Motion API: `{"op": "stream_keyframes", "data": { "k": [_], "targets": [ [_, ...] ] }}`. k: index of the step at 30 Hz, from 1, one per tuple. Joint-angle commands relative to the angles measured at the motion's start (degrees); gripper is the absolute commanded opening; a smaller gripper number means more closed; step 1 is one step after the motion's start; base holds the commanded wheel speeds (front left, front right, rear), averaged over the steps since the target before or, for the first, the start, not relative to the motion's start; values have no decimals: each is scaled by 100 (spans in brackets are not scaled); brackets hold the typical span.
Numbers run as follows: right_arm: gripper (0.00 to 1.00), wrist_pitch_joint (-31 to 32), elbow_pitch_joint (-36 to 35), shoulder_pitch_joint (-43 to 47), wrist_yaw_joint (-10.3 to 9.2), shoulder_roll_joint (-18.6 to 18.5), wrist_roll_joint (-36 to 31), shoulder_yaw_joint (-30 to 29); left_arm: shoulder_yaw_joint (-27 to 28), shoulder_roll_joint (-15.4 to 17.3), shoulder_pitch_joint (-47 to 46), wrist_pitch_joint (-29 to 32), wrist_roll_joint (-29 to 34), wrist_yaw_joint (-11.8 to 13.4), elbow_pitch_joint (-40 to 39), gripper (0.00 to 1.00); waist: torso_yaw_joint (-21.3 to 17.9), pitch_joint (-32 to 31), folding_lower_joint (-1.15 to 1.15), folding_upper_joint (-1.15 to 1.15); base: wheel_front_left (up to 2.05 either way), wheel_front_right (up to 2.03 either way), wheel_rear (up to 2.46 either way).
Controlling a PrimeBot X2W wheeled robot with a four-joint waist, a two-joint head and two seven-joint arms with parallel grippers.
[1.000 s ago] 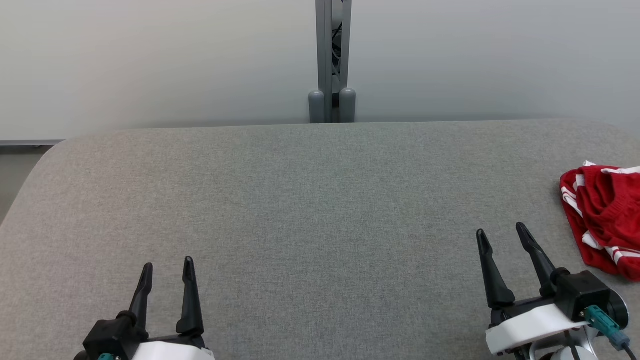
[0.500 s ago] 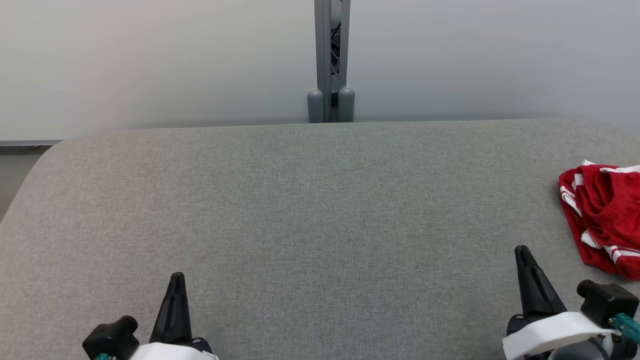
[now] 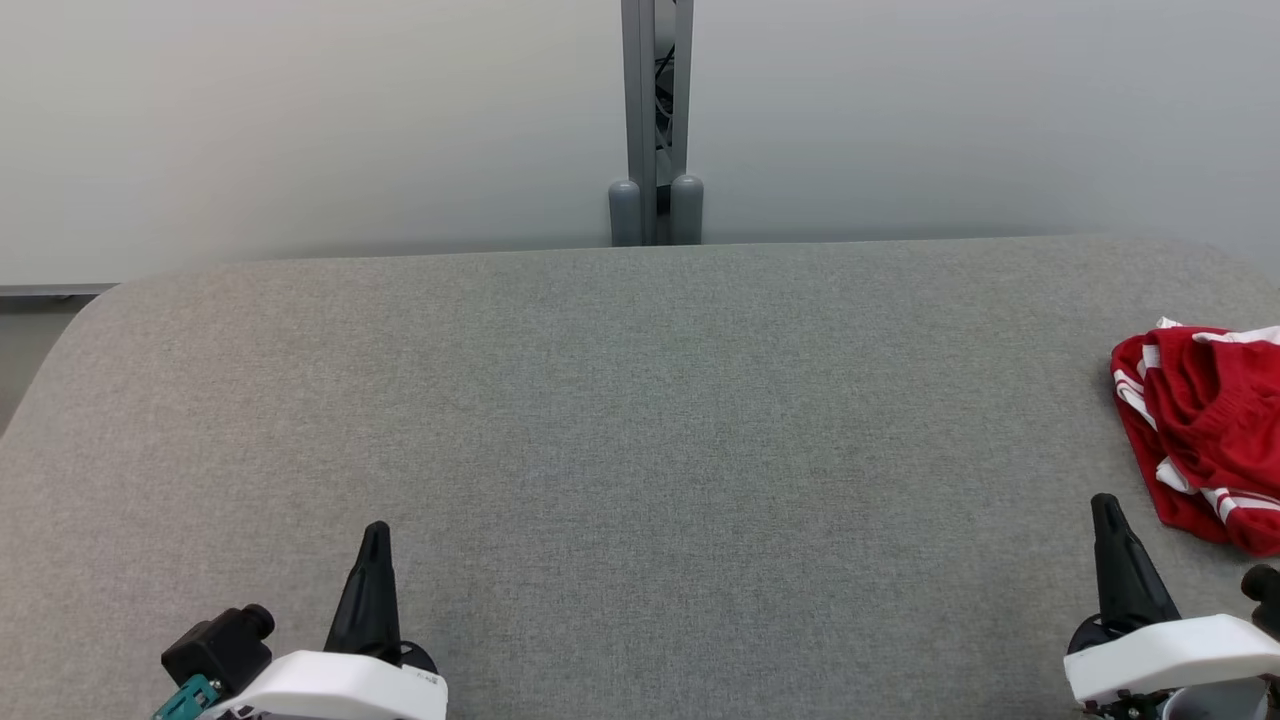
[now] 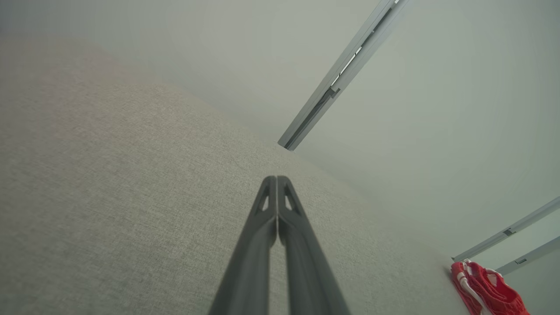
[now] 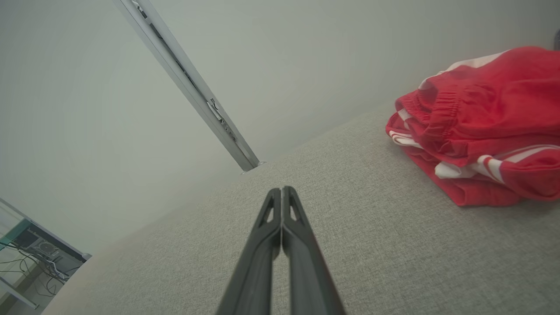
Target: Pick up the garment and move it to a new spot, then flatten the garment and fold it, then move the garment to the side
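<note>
Crumpled red garment (image 3: 1205, 450), white-striped with a gathered elastic waistband, heaped at the right edge of the grey woven surface (image 3: 640, 400). Near the front edge, left gripper (image 3: 376, 532) and right gripper (image 3: 1103, 505), tapered dark fingers pressed together, gripping nothing.

The right gripper (image 5: 281, 192), two long dark fingers pressed flat together with nothing between them, points across a flat grey woven fabric surface (image 5: 393, 245). Ahead and to the right of its tips lies a crumpled red cloth garment with white stripes (image 5: 481, 127), apart from the fingers. Beyond the tips to the left, a slim grey metal post (image 5: 192, 87) slants up against a plain pale wall (image 5: 328, 52).
</note>
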Motion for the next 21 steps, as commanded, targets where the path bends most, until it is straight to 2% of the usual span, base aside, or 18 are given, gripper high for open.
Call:
{"op": "stream_keyframes", "data": {
  "k": [1, 21],
  "targets": [
    [0, 66, -136, -11, 0, -42, 203, -84, -18, 13, -234, 26, -179, -67, -43, 0, -3, 0, 0, 0, 0, 0, 0],
    [0, 659, -279, 82, 0, -64, 1872, -677, -240, 21, -670, 220, -1705, -320, 254, 0, -64, -2, 0, 0, 0, 0, 0]
  ]
}}
